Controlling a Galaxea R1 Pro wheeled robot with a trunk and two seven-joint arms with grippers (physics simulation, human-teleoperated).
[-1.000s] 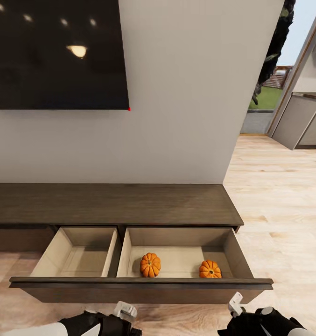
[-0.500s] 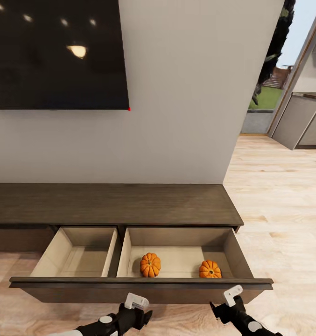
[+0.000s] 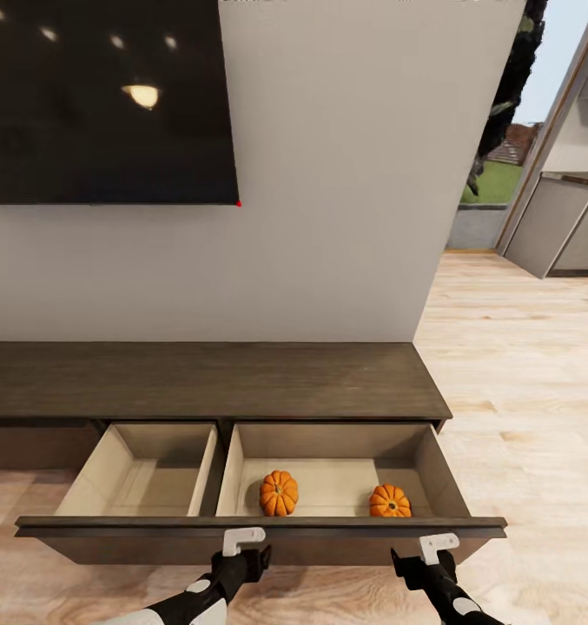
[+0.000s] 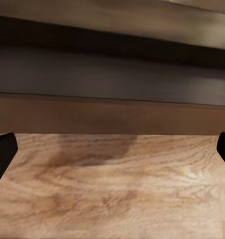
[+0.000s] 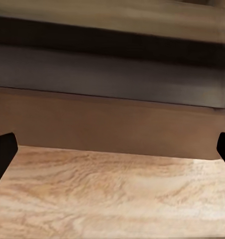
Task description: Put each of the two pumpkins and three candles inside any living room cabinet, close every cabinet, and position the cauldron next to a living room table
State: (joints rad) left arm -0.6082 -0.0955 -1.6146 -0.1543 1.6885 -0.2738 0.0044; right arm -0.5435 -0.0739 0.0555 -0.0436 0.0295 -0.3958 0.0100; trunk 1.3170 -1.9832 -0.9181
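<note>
The long dark-brown cabinet (image 3: 215,378) stands against the wall with its wide drawer pulled out. Two orange pumpkins (image 3: 279,493) (image 3: 390,501) lie in the drawer's right beige compartment, apart from each other. My left gripper (image 3: 241,549) is just in front of the drawer front (image 3: 111,538), below the left pumpkin. Further right, my right gripper (image 3: 434,555) faces the same front near the right pumpkin. In the left wrist view the left gripper (image 4: 112,154) is open, its fingertips (image 4: 2,149) far apart before the dark front. The right gripper (image 5: 112,154) is open likewise.
A large black screen (image 3: 102,95) hangs on the white wall above the cabinet. Pale wood floor (image 3: 519,391) runs to the right toward a doorway and grey kitchen units (image 3: 554,226). The open drawer juts out between me and the cabinet body.
Both arms have stretched forward, bringing the two grippers from the picture's lower edge up to the drawer front. The pumpkins and the drawer have not moved.
</note>
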